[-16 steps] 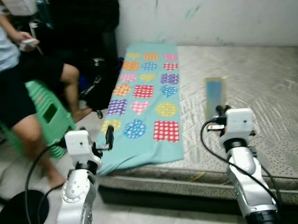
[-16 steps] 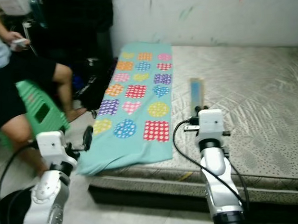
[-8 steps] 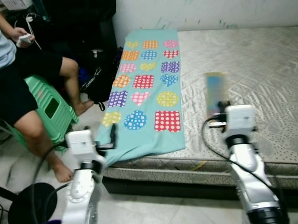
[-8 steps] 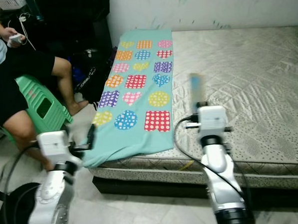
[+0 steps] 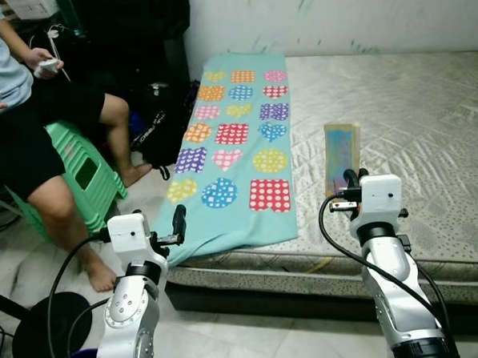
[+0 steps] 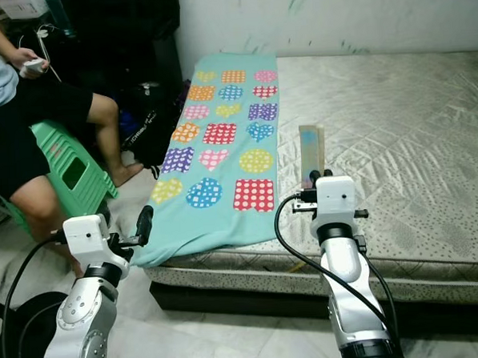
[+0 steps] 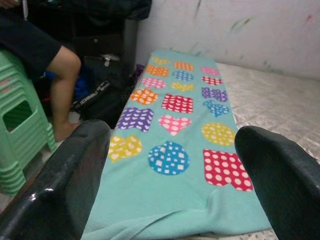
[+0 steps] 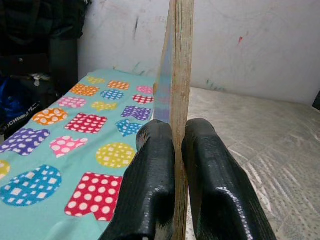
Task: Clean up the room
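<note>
Your right gripper sits at centre right of the head view, its two black fingers pressed flat against both faces of a thin book, which stands upright on edge above the mattress. In the right wrist view the book's pale edge rises straight up from between the fingers toward the top of the frame. Your left gripper is at lower left of the head view, held in the air off the near edge of the mattress, and its jaws are spread wide with nothing between them; the left wrist view looks out between them along the blanket. That turquoise blanket, patterned with spotted hearts, squares and circles, lies lengthwise along the left side of the mattress, from the wall down to the near edge, where its corner droops over. At upper left a person sits on a green plastic stool, one bare foot on the floor, holding a small white device. A black bag rests on the floor between the stool and the mattress.
</note>
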`<state>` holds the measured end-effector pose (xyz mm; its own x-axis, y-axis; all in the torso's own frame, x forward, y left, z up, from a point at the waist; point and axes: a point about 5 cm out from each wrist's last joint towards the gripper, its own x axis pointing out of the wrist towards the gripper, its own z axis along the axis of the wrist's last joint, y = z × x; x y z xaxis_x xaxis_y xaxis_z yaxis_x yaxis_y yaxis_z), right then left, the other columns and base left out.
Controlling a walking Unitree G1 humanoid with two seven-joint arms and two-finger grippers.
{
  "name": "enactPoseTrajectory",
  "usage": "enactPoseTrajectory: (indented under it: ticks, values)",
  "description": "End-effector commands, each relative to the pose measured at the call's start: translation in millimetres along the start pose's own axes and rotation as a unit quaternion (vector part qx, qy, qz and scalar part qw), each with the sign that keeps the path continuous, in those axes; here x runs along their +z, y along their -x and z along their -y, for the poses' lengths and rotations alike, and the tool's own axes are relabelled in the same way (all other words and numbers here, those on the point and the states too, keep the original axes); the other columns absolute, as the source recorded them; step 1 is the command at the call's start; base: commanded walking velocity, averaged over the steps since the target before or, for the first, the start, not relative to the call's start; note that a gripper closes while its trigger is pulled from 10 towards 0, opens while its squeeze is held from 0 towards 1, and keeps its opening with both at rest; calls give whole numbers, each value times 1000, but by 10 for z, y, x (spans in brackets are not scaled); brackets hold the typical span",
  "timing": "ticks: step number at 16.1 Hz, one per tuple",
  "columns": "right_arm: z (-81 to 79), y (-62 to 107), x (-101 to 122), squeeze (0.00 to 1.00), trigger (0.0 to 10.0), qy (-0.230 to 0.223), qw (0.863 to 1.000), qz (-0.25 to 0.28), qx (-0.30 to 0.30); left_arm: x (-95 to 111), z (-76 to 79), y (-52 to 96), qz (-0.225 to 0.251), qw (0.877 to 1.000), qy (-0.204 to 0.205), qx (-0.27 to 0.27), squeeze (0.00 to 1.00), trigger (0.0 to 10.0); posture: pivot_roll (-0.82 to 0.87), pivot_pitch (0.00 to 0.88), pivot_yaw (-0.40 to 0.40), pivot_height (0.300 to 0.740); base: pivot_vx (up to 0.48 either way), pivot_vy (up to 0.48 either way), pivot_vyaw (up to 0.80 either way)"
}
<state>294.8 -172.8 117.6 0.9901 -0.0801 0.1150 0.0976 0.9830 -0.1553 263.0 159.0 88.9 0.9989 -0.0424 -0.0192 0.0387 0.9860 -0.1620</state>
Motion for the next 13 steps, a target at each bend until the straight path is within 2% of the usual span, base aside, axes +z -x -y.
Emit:
enactPoseTrajectory:
  ticks: [1, 13]
  values:
    - [-3, -46, 119, 0, 10000, -6, 1000, 25, 0, 6, -17, 9, 1, 1000, -9, -14, 0, 10000, -110, 0, 23, 740, 0, 0, 0]
    - [14, -69, 117, 0, 10000, 0, 1000, 28, -1, 23, 39, -6, 6, 999, 6, -37, 0, 10000, -112, 0, 24, 740, 262, 0, 0]
